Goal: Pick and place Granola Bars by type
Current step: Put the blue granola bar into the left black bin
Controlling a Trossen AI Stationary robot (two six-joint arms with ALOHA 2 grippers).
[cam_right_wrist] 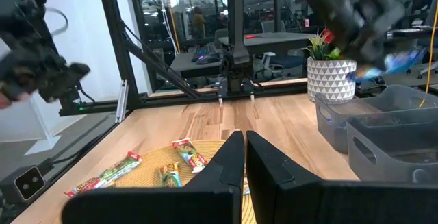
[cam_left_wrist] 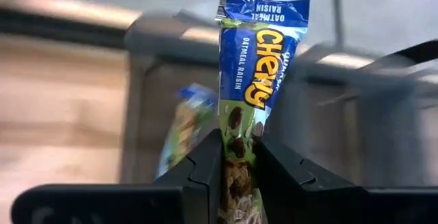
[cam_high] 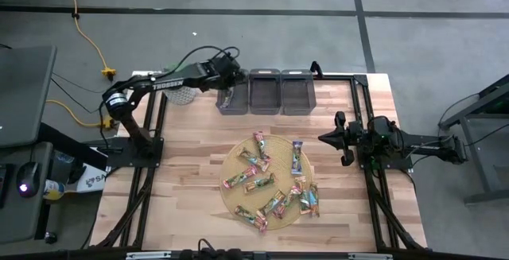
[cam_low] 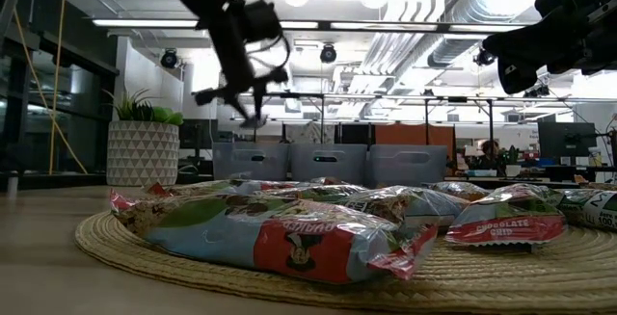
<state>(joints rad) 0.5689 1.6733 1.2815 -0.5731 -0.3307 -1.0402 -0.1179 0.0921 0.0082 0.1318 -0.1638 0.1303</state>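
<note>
Currently left claw (cam_left_wrist: pixel 238 172) clamps blue-and-green wrapped oatmeal raisin bar (cam_left_wrist: pixel 254 73) above leftmost grey plastic bin (cam_high: pixel 232 98); low pinch risks slipping, missing bin. Right claw (cam_right_wrist: pixel 244 157) together, idle.

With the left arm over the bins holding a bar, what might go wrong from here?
The left gripper pinches the blue oatmeal raisin bar only by its lower end, so it may swing or slip. It hangs near the leftmost bin, which already holds a bar; a release off-centre may land it on the rim.
</note>
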